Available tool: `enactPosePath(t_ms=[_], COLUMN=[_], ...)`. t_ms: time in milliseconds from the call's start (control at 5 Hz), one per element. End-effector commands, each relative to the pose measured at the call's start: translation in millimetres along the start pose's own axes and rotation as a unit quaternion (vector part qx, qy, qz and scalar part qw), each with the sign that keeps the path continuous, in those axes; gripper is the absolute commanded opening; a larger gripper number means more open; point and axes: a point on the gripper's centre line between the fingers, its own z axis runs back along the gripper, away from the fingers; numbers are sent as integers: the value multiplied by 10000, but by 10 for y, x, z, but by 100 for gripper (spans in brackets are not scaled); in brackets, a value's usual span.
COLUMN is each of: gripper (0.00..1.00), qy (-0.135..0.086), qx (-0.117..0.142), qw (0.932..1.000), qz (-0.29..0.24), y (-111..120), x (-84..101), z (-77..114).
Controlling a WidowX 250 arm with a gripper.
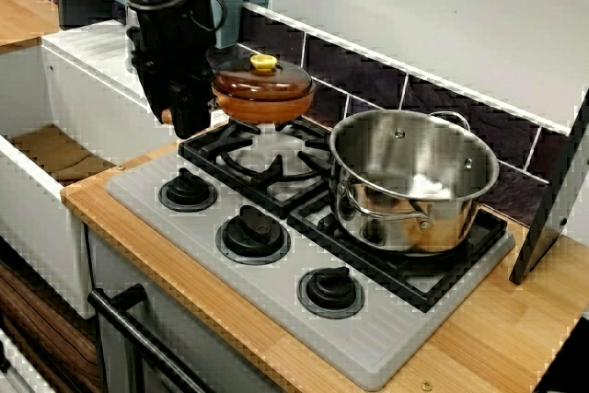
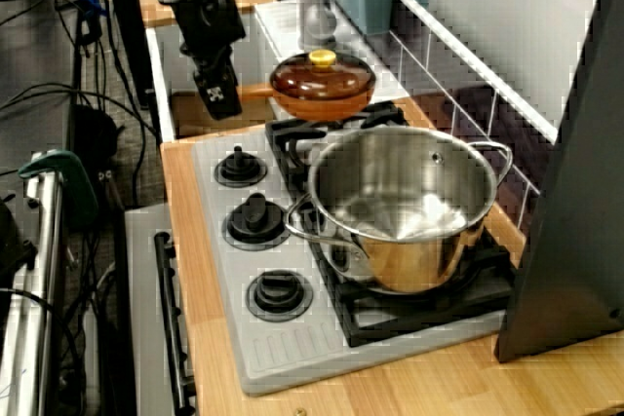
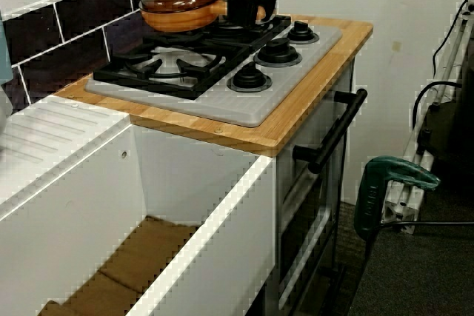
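Black claw clamped on the stubby handle of a round orange-brown lidded pan with a yellow knob. The pan hangs just beside the claw, toward the tiled wall, above the black burner grate. Beyond the pan stands a large shiny steel pot. Holding level seems wise, so the lid does not slide. The high view shows the handle entering the claw. The sink-side view nearly hides the steel pot.
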Motion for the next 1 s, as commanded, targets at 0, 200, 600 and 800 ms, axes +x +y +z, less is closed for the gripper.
enactPosePath(t_ms=[0,200,600,800], gripper=[0,0,0,0], qy=[-431,-526,-650,-674], qx=[-10,-13,87,43], qw=[9990,9985,9977,9975], qz=[-105,-129,-186,-209], y=[-9,-20,-38,-33], x=[143,165,209,246], z=[375,518,750,880])
